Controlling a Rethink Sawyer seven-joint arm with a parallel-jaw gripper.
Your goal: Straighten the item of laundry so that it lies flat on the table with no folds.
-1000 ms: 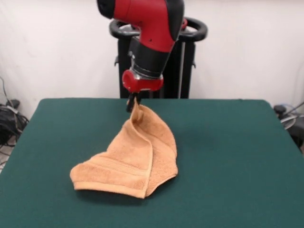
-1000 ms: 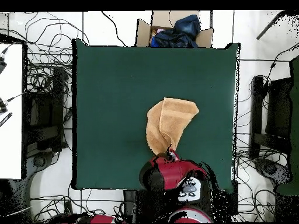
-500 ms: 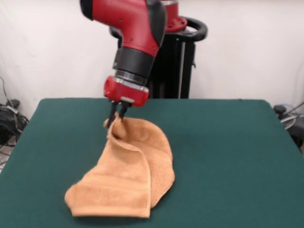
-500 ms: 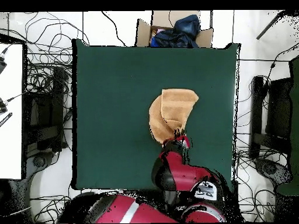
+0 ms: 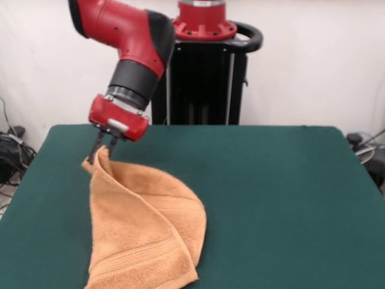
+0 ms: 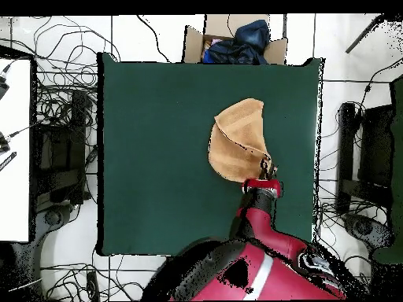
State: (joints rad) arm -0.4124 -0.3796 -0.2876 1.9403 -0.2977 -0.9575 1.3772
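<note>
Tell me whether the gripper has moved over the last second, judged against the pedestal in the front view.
Yes. The gripper, shut on the towel corner, has swung from before the pedestal toward the picture's left.

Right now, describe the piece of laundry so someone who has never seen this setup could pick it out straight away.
Look at the big dark green table. On it lies a peach-orange terry towel, folded over itself, with one corner lifted off the table and pinched in the red arm's gripper. It is the only cloth and the only light-coloured thing on the green top.
</note>
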